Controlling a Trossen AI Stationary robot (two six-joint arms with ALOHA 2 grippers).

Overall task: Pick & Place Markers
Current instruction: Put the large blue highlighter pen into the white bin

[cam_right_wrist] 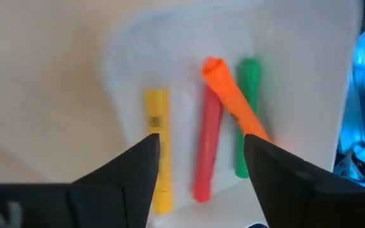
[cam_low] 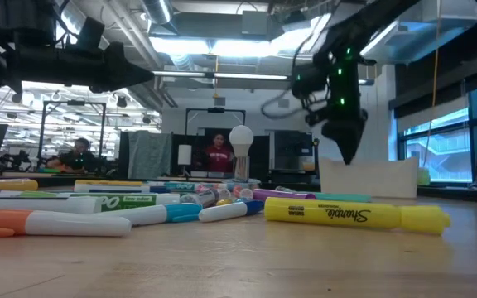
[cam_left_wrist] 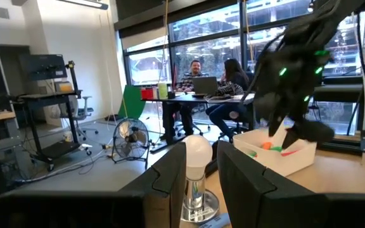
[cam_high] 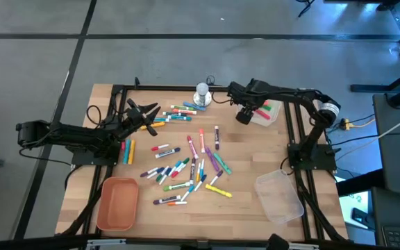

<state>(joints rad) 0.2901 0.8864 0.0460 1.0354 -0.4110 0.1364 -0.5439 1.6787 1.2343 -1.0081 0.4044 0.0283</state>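
We are in an open-plan robotics lab: a wooden bench [cam_high: 248,167] with a black frame carries two dark arms on a grey floor. Beyond it, people [cam_left_wrist: 195,75] work at laptops by tall windows [cam_left_wrist: 208,38], amid monitors [cam_low: 214,151], equipment carts [cam_left_wrist: 49,120], a floor fan [cam_left_wrist: 130,136] and ceiling strip lights [cam_low: 222,45].

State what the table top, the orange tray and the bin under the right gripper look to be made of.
Table top: pale wood, matt, with plank seams and grain.
Orange tray: apparently moulded plastic, smooth, with rounded corners.
Bin under the right gripper: probably frosted translucent plastic; the wood shows dimly through it.
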